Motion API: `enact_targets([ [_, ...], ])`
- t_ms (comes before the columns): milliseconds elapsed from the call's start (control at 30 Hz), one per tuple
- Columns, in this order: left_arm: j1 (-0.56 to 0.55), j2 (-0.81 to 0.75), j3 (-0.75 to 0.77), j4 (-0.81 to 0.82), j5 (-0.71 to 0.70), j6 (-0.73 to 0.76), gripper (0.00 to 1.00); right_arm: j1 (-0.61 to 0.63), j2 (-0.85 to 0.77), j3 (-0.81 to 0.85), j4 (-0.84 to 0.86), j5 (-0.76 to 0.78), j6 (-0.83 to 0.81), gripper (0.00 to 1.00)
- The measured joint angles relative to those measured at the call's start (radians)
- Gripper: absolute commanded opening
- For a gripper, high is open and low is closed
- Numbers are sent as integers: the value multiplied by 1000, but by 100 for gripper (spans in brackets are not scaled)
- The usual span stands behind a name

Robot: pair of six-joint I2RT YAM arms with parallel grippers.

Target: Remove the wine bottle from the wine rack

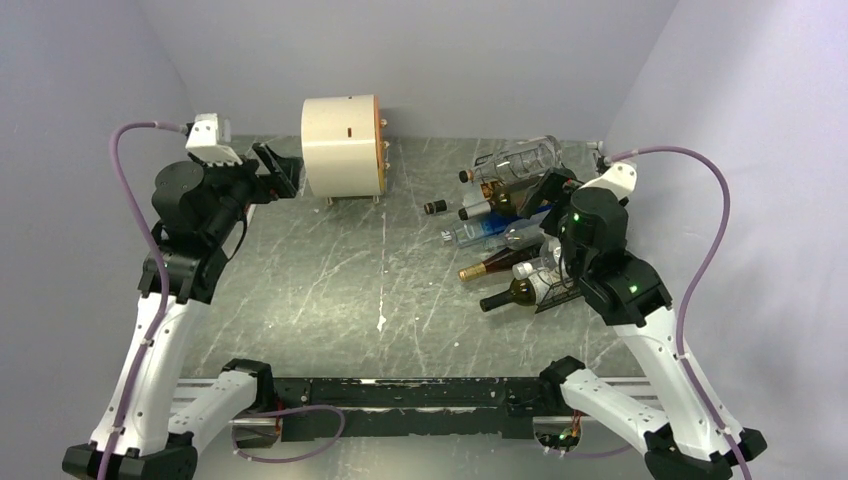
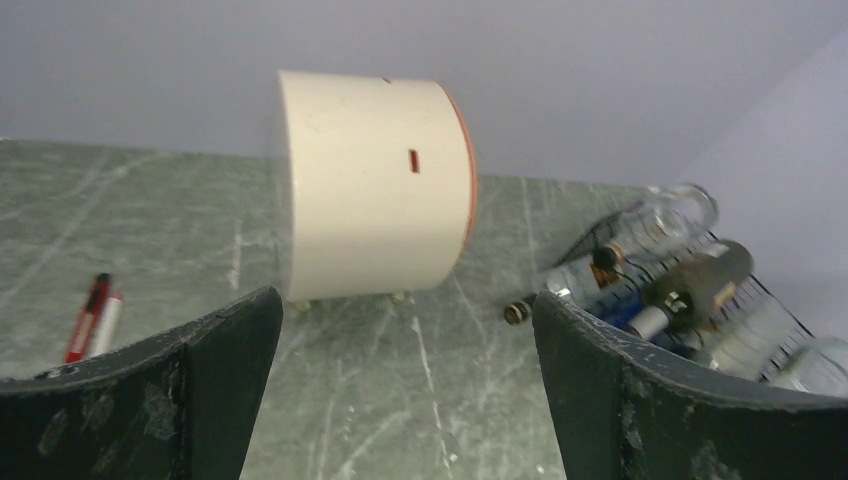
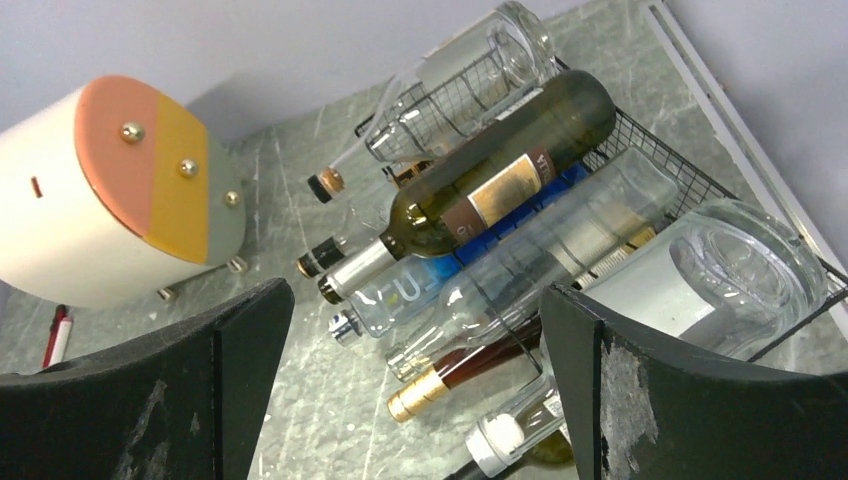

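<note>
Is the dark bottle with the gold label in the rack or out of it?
In: the dark bottle lies on its side on the wine rack mesh, among other bottles; the open right gripper holds nothing.

The black wire-mesh wine rack (image 3: 650,140) stands at the far right of the tabletop (image 1: 380,290). A dark green wine bottle (image 3: 500,180) with a tan label lies on its side near the rack's top, its neck sticking out towards the tabletop's middle.
</note>
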Motion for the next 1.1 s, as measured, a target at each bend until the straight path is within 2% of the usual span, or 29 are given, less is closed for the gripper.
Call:
enact_targets([
  [167,11,45,-11,-5,151,-59,98,-2,8,-29,-31,8,29,100],
  [300,7,92,-74,35,306,-134,98,-3,18,-67,-52,24,58,100],
  [433,-74,160,-161,95,394,-211,98,-4,37,-113,-62,38,82,100],
  [667,-352,290,-186,183,410,-282,98,-8,141,-142,-96,54,107,100],
  [833,-451,336,-183,214,388,-284,98,-8,225,-140,-109,16,121,100],
  [1100,-524,383,-174,212,330,-271,98,-8,259,-131,-112,-40,188,100],
])
